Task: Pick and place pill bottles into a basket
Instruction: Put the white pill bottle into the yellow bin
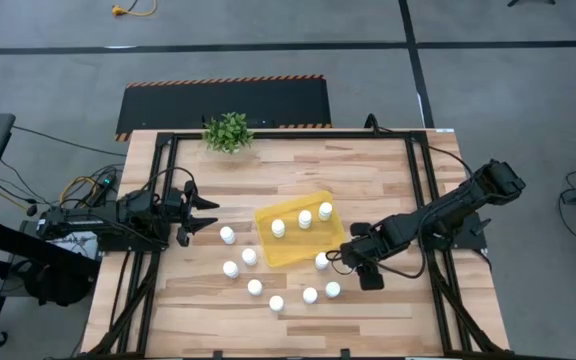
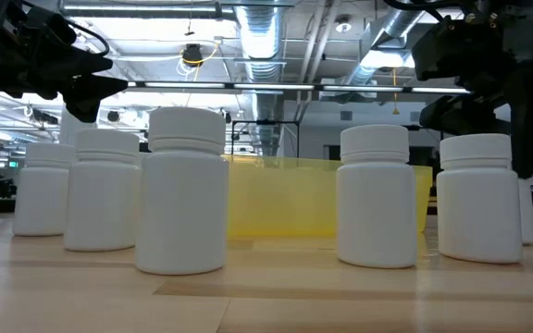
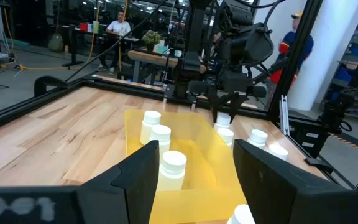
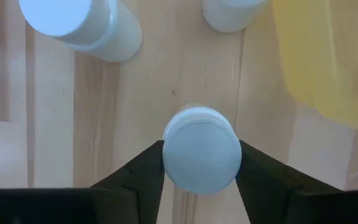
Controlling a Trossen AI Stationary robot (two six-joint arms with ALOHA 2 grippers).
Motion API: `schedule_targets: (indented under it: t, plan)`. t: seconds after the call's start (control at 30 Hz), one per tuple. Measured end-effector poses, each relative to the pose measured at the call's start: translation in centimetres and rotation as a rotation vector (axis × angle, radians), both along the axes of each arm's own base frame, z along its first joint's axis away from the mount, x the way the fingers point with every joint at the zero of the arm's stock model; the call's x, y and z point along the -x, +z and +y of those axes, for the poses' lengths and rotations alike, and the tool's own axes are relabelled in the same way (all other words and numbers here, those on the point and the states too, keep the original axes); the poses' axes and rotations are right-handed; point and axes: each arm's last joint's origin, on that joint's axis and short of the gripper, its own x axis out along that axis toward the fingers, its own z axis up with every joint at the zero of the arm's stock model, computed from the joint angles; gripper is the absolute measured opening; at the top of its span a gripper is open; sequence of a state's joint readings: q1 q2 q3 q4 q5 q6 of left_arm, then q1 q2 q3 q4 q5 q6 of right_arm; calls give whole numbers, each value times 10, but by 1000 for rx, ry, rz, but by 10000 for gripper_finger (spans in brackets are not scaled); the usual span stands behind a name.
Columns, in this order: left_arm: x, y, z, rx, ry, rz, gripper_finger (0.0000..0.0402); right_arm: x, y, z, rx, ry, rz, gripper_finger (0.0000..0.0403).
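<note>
The yellow basket (image 1: pixel 293 240) lies mid-table with three white pill bottles (image 1: pixel 305 219) standing in it. Several more bottles (image 1: pixel 255 287) stand on the wood around its near side; they also fill the low view (image 2: pixel 185 190). My right gripper (image 1: pixel 333 260) is just off the basket's near right corner, shut on one bottle (image 4: pixel 201 146). My left gripper (image 1: pixel 208 215) is open and empty, left of the basket, pointing level toward it (image 3: pixel 194 180). My right gripper pinches the bottle at its cap's two opposite sides (image 4: pixel 166 158) between its two fingers. The fingers come from above, pointing down. The bottle is upright. Its base is still on the table.
A small green potted plant (image 1: pixel 229 131) stands at the far edge. Black frame rails (image 1: pixel 418 200) run along the table's sides. Two loose bottles (image 4: pixel 79 25) stand close to the held one. People (image 3: pixel 118 28) are in the room beyond the table.
</note>
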State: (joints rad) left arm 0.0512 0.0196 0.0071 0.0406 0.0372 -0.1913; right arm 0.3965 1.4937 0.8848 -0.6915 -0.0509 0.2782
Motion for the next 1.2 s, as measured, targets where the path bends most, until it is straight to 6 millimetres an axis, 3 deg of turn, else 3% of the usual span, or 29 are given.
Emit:
schedule_targets:
  t: [0.13,0.4,0.57,0.8,1.0,1.2]
  plan:
    - [0,0,0,0,0,0,194,0,0,0,-1,-1,-2,152]
    - [0,0,0,0,-1,0,194,-1,5,0,0,-10,19,163]
    - [0,0,0,0,0,0,194,-6,27,1,14,17,30,149]
    - [0,0,0,0,0,0,194,-16,71,-10,34,39,35,162]
    - [0,0,0,0,0,0,194,-24,110,-30,52,67,7,148]
    - [0,0,0,0,0,0,194,-33,128,-59,68,46,-49,160]
